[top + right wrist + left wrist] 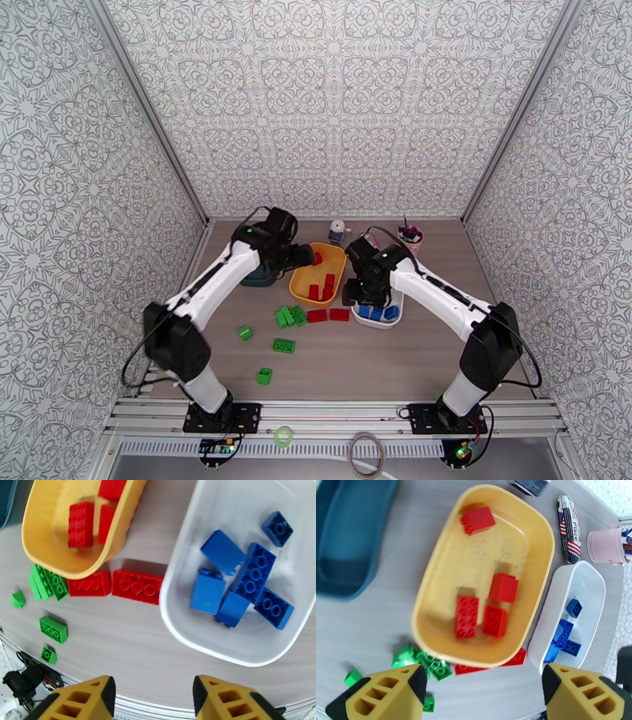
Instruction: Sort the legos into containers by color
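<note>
The yellow tray holds several red legos. My left gripper hangs open above its near end with nothing between the fingers; from above the left gripper sits at the tray's left rim. The white tray holds several blue legos. Above its near rim my right gripper is open and holds nothing, seen from above as the right gripper. Two red legos lie on the table between the trays. Green legos lie scattered in front. The teal tray stands at the left.
A pink cup of pens and a flag-patterned object stand behind the trays. A small white and blue item sits at the back. Single green legos lie toward the near edge, with bare table to the front right.
</note>
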Motion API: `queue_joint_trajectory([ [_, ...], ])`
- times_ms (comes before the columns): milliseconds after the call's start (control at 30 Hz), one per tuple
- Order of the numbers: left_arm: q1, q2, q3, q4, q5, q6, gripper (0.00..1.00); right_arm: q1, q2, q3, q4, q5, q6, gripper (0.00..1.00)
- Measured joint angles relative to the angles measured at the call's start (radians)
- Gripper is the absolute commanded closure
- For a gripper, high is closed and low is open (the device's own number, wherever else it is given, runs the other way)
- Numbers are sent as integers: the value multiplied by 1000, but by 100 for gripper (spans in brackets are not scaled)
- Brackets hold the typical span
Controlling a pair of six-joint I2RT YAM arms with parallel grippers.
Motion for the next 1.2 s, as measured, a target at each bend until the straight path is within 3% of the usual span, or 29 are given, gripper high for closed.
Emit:
queue_joint_trajectory([
  [400,25,-221,-313,37,-21,-108,14,46,175,128,23,-11,-35,41],
  [700,25,-277,-339,46,-26,-138,14,43,254,167,68,-31,-44,35],
  [1200,25,-210,-315,45,-24,-134,14,-10,165,-33,159,-59,-7,33],
])
